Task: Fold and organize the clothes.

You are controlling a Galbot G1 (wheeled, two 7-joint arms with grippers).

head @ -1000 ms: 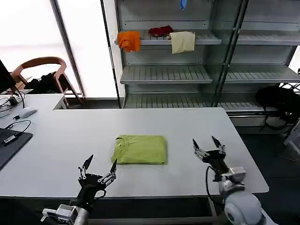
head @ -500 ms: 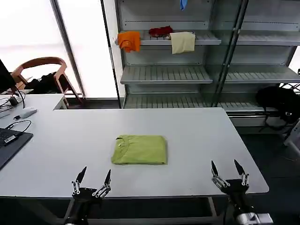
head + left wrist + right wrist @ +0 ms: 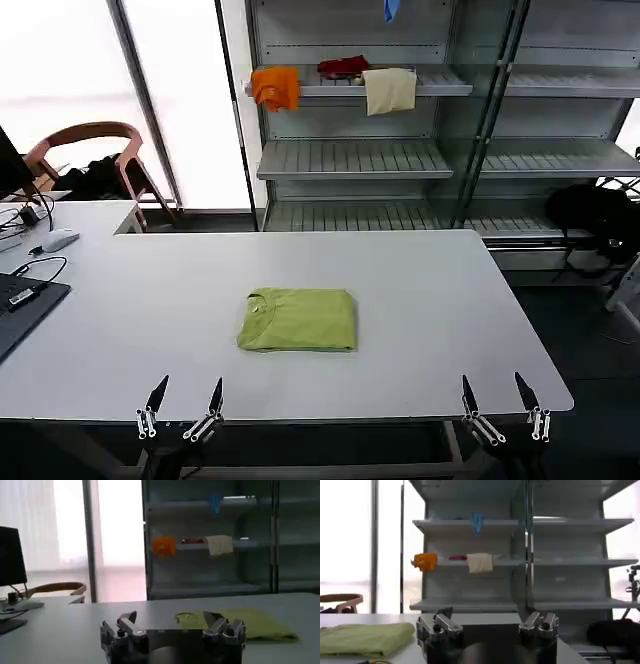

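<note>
Sitting folded in the middle of the white table (image 3: 420,300) is the lime-green T-shirt (image 3: 298,319) — a neat flat rectangle, long axis running left to right across the table, with the collar opening at its left end and the folded edge toward the right. No print, label or writing is readable on it from any view.

Both arms are down at the near edge of the table, well apart from the shirt. The left gripper (image 3: 181,410) pokes up on the left side and the right gripper (image 3: 503,408) on the right, each with its two fingers spread wide and holding nothing.

Behind the table there's a metal shelving unit (image 3: 355,160) — an orange cloth (image 3: 275,86) and a cream cloth (image 3: 389,89) hang off one of its upper shelves.
</note>
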